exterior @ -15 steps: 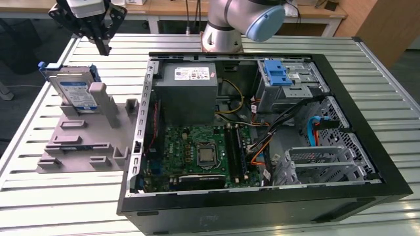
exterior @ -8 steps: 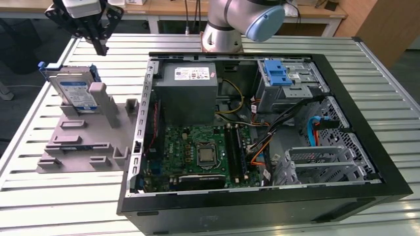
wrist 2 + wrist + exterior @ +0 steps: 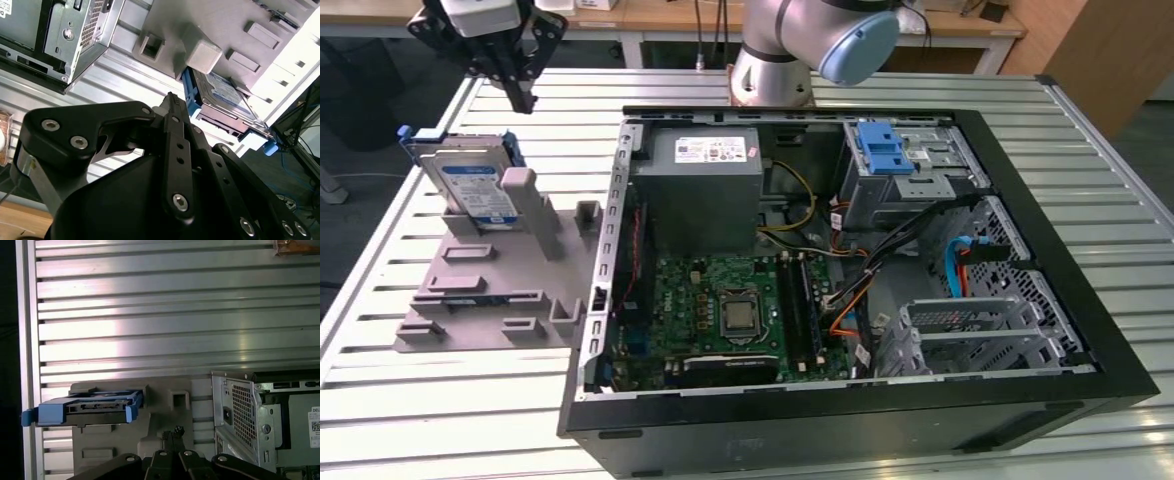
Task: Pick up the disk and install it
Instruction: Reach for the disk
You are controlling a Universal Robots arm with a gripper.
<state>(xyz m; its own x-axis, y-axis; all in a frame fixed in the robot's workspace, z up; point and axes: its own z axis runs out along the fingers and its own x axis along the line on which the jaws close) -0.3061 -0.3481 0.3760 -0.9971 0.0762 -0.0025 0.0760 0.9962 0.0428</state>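
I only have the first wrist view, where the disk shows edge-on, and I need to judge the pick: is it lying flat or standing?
Observer: Standing. In the exterior view the disk sits upright in the grey holder, label side showing.
Operator: Is the gripper touching it?
Observer: No. The gripper hangs clear of it.
Operator: Is there a drive cage in the case?
Observer: Yes. A metal cage with a blue latch sits in the far corner of the open case, on the exterior view's right.

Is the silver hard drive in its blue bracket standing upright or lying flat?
Upright. The silver rectangular hard drive stands on edge in the grey plastic holder, propped behind its post.
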